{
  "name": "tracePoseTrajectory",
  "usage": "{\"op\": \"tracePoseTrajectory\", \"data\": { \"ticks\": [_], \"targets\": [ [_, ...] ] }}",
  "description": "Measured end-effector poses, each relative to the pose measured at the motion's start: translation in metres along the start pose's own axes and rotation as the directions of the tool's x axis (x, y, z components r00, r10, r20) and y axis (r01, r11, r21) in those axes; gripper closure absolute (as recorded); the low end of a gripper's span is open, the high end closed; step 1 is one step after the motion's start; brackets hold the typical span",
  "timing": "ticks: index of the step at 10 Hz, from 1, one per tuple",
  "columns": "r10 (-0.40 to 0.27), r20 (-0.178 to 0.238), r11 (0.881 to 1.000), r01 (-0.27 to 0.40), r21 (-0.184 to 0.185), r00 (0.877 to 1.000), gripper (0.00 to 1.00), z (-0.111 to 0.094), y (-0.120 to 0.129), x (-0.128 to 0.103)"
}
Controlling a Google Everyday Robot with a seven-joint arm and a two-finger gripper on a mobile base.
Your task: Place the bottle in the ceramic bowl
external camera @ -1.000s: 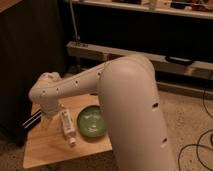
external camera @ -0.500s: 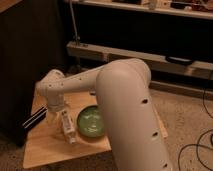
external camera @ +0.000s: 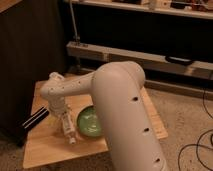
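- Green and glossy, the bowl [external camera: 89, 123] sits on the wooden table [external camera: 44, 148], partly hidden on its right by the big white arm.
- The bottle [external camera: 68, 130] is just left of the bowl, close to its rim. It is tilted, with the white cap toward the table's front edge.
- The gripper [external camera: 62, 115] is right at the bottle's upper end, reaching down from the wrist. I cannot tell whether it is clamped on the bottle or merely above it, but the bottle rests on the table.
- Step in hand, as I judge it: reaching down to grasp the bottle.
- Once the bottle is gripped, lift until the cap end clears the rim, then move right so the bottle's middle is over the bowl's middle.
- The bottle looks about as long as the bowl is wide, so it should go in lying slanted or flat. Lower it and release it low, or it may tip over the rim.
- Keep away from the black box [external camera: 34, 120] just to the left.
- Writing: the bottle has a pale label and the box has white stripes, but no word or brand can be read on either.
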Motion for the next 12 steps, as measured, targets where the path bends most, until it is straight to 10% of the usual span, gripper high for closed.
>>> {"op": "tracePoseTrajectory", "data": {
  "ticks": [3,10,12],
  "targets": [
    [0.014,-0.011,0.999,-0.014,-0.029,1.000,0.24,0.016,-0.002,0.005],
    [-0.018,0.036,0.999,0.019,-0.032,0.999,0.94,-0.014,0.000,0.008],
    [-0.024,0.070,0.999,0.027,-0.042,0.997,1.00,-0.039,-0.005,0.011]
  ]
}}
